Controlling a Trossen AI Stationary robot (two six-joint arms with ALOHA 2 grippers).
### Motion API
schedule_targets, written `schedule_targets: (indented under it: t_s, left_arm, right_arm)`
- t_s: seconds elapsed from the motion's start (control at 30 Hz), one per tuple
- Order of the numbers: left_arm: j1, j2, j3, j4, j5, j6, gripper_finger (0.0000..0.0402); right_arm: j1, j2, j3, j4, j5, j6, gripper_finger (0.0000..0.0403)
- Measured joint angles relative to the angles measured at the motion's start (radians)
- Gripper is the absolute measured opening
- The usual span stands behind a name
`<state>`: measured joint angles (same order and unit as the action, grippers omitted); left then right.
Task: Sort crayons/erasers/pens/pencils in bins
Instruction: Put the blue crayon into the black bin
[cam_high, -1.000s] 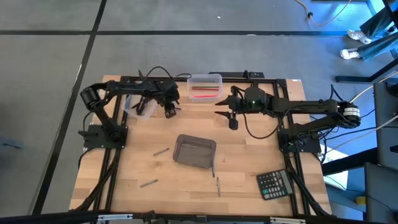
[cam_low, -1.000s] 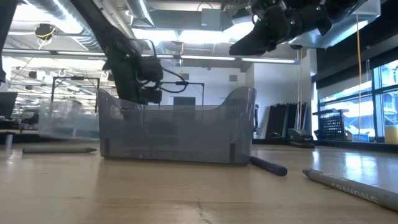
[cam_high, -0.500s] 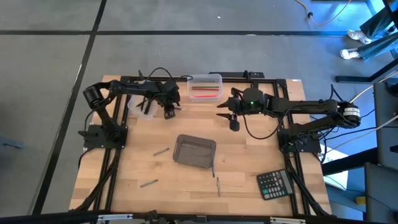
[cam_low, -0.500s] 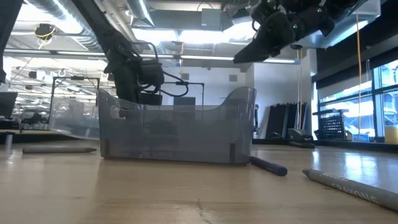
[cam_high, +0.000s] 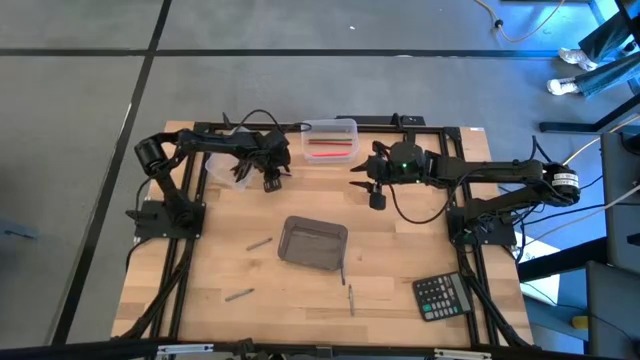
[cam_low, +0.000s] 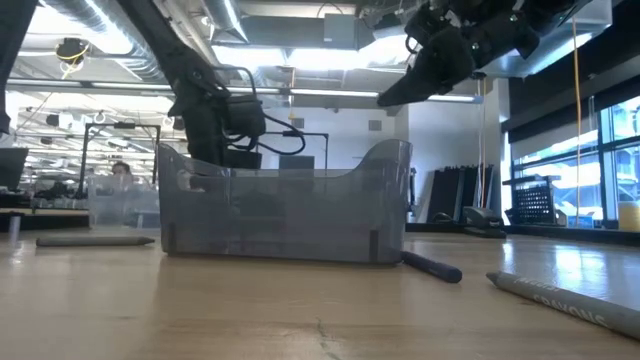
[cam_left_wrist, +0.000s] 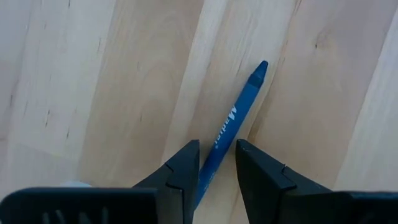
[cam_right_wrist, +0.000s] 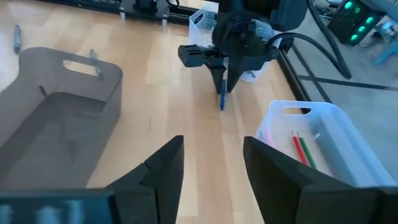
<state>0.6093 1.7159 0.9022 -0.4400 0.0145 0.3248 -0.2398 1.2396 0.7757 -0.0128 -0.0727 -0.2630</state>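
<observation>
Nearest the camera side of the bench, loose sticks lay just in front of the smoky grey bin, with the calculator off to its right. Behind that bin and to its left, the left tool was part open over a blue crayon lying flat on bare wood. Behind the bin to its right, the right tool hovered with its fingers apart and empty. Farthest back stood a clear bin holding red and green sticks.
</observation>
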Motion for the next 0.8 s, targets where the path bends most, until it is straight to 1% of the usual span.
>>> schedule_targets:
  t_s: [0.13, 0.37, 0.5, 0.8]
  left_arm:
    - [-0.016, 0.002, 0.046, -0.043, -0.014, 0.003, 0.0096]
    - [-0.055, 0.001, 0.135, -0.036, -0.013, 0.050, 0.0096]
    - [-0.067, 0.002, 0.135, -0.047, 0.008, 0.099, 0.0096]
    - [-0.033, 0.008, 0.095, -0.019, 0.022, 0.107, 0.0096]
  right_arm:
    - [-0.018, 0.000, 0.000, 0.000, 0.000, -0.007, 0.0171]
    - [-0.059, 0.000, 0.000, 0.000, 0.000, -0.008, 0.0171]
    - [-0.074, 0.000, 0.000, -0.007, 0.000, -0.013, 0.0171]
    - [-0.079, 0.000, 0.000, -0.015, -0.008, -0.016, 0.0171]
